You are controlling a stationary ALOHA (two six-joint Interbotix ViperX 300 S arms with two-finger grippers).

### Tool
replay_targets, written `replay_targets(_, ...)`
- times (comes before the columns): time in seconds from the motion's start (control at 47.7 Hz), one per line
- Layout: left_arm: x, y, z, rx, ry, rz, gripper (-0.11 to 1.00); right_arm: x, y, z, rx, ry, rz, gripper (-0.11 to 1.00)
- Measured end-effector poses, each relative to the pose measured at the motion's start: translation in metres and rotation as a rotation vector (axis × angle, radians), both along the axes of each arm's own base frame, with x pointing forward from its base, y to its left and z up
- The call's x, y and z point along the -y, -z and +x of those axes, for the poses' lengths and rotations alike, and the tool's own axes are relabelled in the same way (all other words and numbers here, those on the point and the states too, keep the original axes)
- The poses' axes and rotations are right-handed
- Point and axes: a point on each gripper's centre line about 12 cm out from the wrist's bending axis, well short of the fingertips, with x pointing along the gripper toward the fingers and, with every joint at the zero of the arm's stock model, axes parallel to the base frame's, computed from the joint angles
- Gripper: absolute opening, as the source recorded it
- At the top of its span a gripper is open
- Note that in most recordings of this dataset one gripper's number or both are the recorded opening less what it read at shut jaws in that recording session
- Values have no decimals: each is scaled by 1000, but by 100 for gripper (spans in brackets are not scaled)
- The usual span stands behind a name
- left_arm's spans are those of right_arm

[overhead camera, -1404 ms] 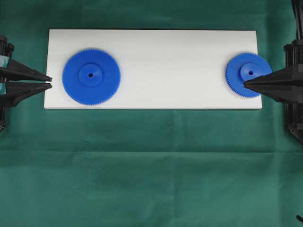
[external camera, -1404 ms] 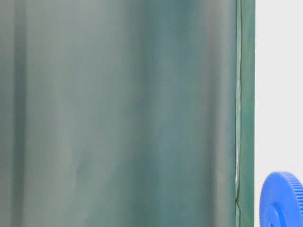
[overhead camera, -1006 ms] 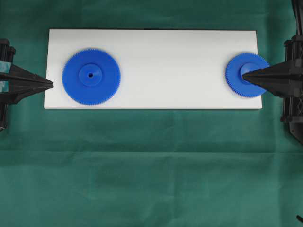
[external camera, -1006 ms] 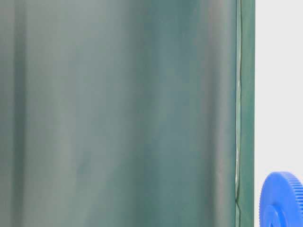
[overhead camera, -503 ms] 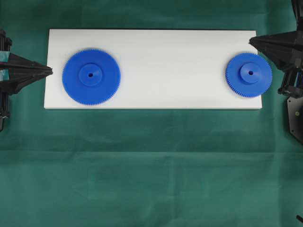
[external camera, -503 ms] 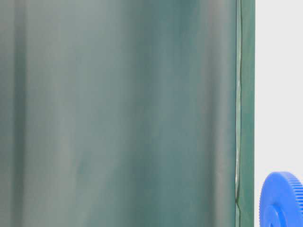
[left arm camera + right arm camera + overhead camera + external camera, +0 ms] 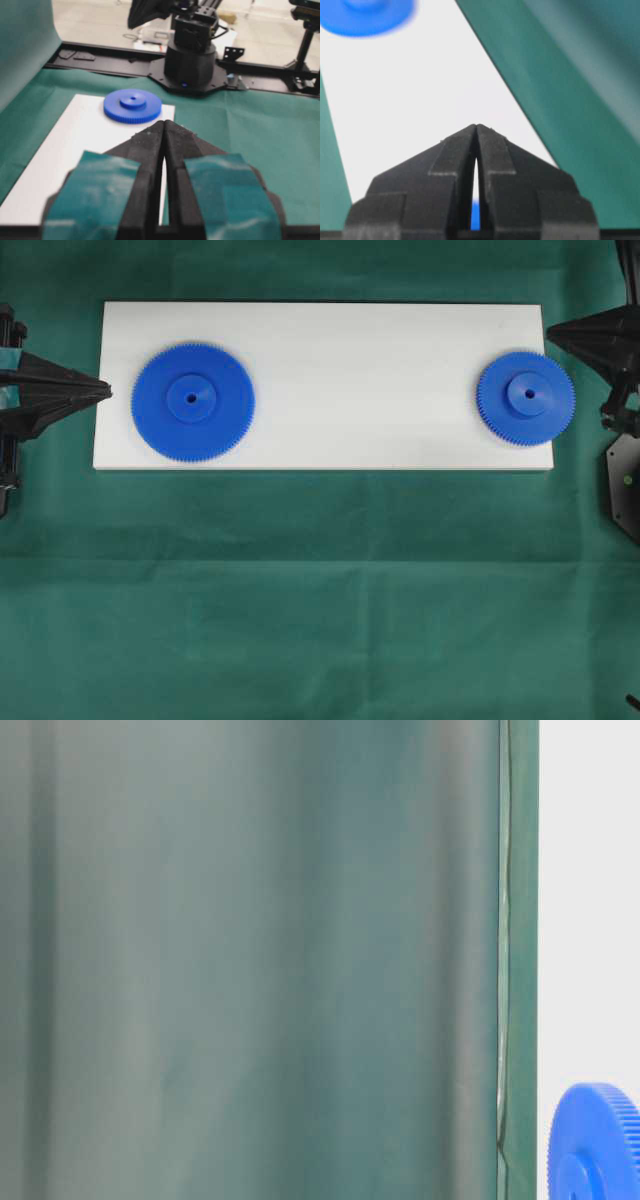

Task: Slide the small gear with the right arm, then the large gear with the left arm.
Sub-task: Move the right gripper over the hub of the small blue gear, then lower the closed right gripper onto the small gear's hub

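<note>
Overhead view, left to right. Left pincer (image 7: 108, 391) at the left edge of the tabletop, tips pressed together, pointing at the short left edge of the white board (image 7: 350, 340), tip at or just over that edge. Nothing between the fingers. Left wrist view confirms it: the two black fingers (image 7: 150, 150) meet at the tip, teal tape on each finger base.

Large gear (image 7: 193, 401) lies flat on the left part of the white board, near its left end, clear of the left pincer by a narrow strip of bare board. Raised round hub and small centre hole face up. Its teeth come close to the board's near long edge.

Middle of the board bare. Board rests on a green cloth (image 7: 320, 590) that covers the tabletop.

Small gear (image 7: 526, 398) lies flat at the right end of the board, hub up, its rim sticking out well past the board's right short edge. In the left wrist view it shows as the blue disc (image 7: 132, 105) at the far end of the board, in front of the right arm's black base (image 7: 191, 60).

Right pincer (image 7: 550, 335) near the board's far right corner, beside the small gear and apart from it. Right wrist view: fingers (image 7: 457, 165) closed to a point, only a thin slit lower down, gripping nothing.

Table-level view: a blue toothed gear rim (image 7: 595, 1145) on the white board; which gear, cannot tell.
</note>
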Motion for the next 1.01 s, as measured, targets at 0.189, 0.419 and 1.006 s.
replay_targets(0.189,0,1,1,-6,0,-4,0,1,21,-4,-83,28,56,50)
replay_targets(0.419,0,2,1,-10,0,-4,0,1,31,-6,-108,38,80,50)
replay_targets(1.006,0,2,1,-9,1,-16,0,3,74,-3,-326,84,257,50)
